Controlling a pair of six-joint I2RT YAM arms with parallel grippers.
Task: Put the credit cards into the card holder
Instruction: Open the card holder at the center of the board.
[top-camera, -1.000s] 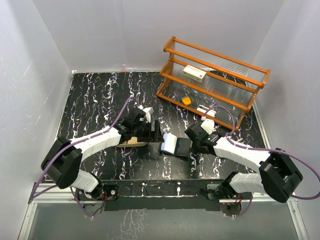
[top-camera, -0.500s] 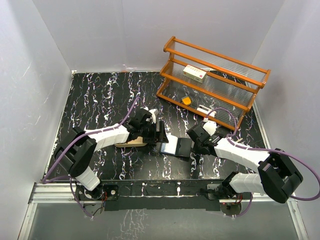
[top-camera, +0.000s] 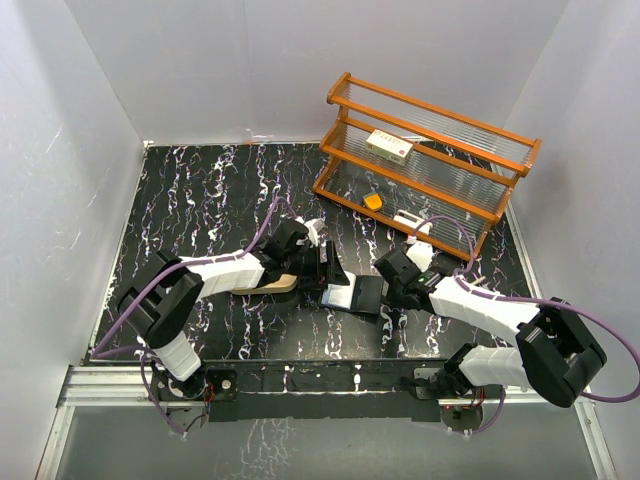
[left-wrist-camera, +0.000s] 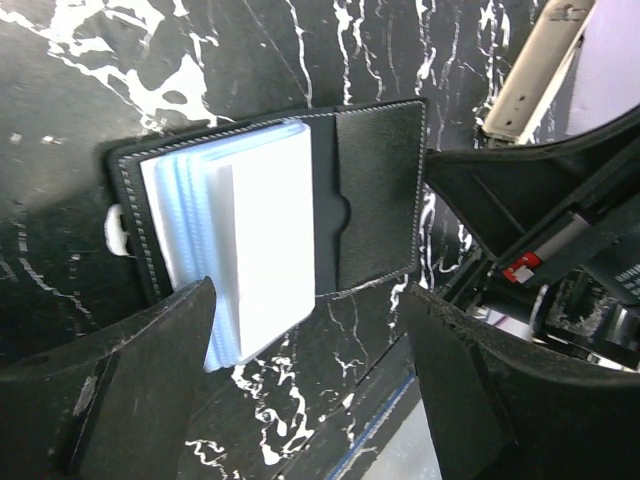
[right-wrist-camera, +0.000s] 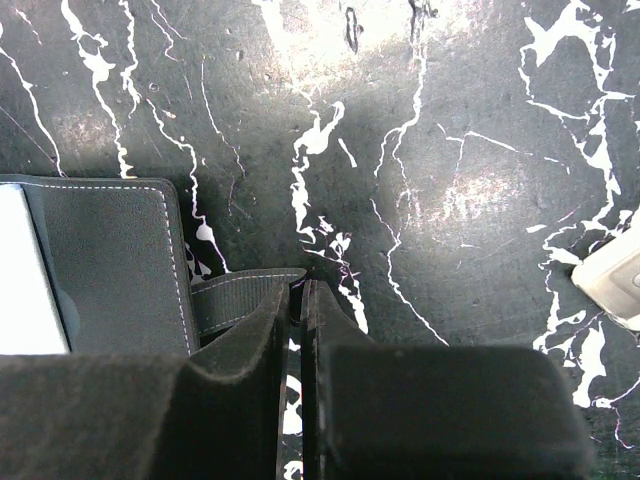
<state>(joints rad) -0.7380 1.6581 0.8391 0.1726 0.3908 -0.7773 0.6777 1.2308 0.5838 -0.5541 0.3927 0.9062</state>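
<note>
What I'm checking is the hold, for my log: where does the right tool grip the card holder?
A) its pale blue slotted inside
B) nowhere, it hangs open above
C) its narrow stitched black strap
C: the right wrist view shows the right tool closed on the strap sticking out of the card holder's black flap.

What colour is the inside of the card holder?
Card holder inside: pale blue-white; best in left wrist view.

The card holder (right-wrist-camera: 110, 262) is cut off by the right wrist view's left edge.
</note>
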